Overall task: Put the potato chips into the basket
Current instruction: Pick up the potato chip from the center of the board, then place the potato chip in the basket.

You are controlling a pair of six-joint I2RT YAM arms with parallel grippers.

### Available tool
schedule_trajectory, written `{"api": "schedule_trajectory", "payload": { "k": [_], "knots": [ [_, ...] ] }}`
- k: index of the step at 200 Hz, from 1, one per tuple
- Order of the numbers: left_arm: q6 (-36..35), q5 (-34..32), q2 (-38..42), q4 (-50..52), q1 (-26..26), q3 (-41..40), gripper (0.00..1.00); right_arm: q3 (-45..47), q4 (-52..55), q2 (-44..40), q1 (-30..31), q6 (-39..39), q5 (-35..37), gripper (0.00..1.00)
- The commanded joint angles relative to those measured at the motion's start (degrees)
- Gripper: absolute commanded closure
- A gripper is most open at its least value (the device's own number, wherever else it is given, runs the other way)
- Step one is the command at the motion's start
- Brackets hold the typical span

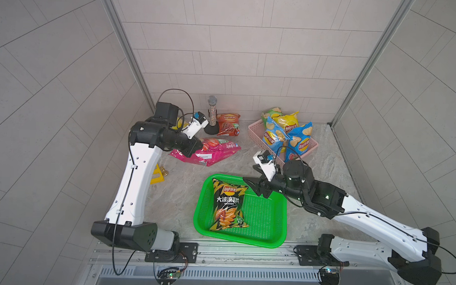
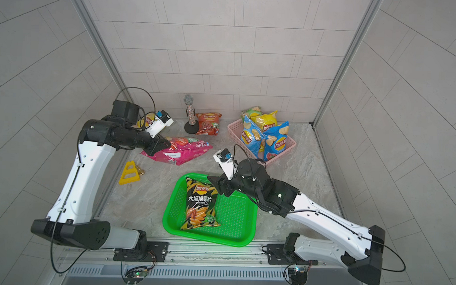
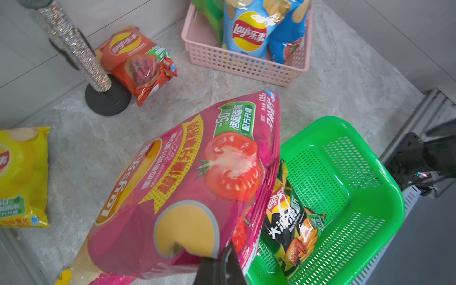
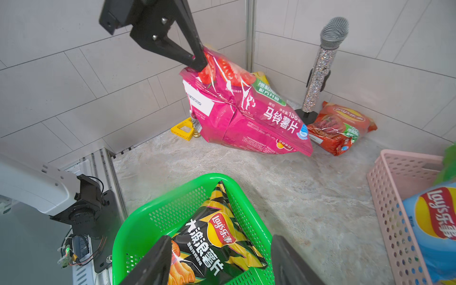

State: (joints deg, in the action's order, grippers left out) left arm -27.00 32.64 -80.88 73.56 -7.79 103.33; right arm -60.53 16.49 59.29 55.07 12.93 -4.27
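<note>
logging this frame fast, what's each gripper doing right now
Left gripper: shut on the magenta Lay's bag, pinching its edge.
Right gripper: open, holding nothing, over the green basket.

We see a bench (image 1: 183, 188) with a pale grey marbled surface, enclosed by tiled walls at the back and sides. Near its front edge sits a green basket (image 1: 261, 214). A pink basket (image 1: 257, 139) stands at the back on the right. Against the back wall a glittery microphone (image 1: 211, 113) stands upright on a round black base, with a red bag (image 1: 229, 124) lying just beside it. In front of these, a magenta bag (image 1: 216, 153) is held up off the bench. A yellow bag (image 3: 22, 177) lies in the far left corner. By the left wall lies a yellow triangular piece (image 2: 129, 173), a small brass-coloured piece (image 2: 140, 170) beside it.
</note>
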Motion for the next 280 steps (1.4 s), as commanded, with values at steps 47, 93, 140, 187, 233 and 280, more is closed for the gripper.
{"api": "schedule_trajectory", "payload": {
  "k": [47, 93, 140, 187, 233, 280],
  "knots": [
    [-1.74, 4.43, 0.01, 4.46, -11.46, 4.61, 1.00, 6.03, 8.26, -12.53, -1.87, 7.97, 12.20, 0.32],
    [-5.84, 5.36, -3.62, 8.00, -22.51, 8.43, 1.00, 9.72, 14.25, -23.37, -2.41, 11.16, 24.08, 0.32],
    [-12.27, 7.59, -8.75, 10.08, -31.64, 10.67, 1.00, 13.36, 15.91, -35.55, -2.42, 12.88, 30.80, 0.34],
    [-20.77, 8.85, -13.08, 9.00, -38.02, 10.59, 1.00, 13.26, 19.28, -37.80, -2.42, 13.53, 31.88, 0.35],
    [-22.49, 7.73, -12.17, 5.45, -42.41, 7.13, 1.00, 12.98, 19.49, -36.75, -2.42, 13.72, 31.44, 0.35],
    [-22.48, 7.24, -7.75, 4.31, -42.83, 7.19, 1.00, 12.99, 19.18, -35.22, -2.42, 13.88, 31.73, 0.35]
  ]
}}
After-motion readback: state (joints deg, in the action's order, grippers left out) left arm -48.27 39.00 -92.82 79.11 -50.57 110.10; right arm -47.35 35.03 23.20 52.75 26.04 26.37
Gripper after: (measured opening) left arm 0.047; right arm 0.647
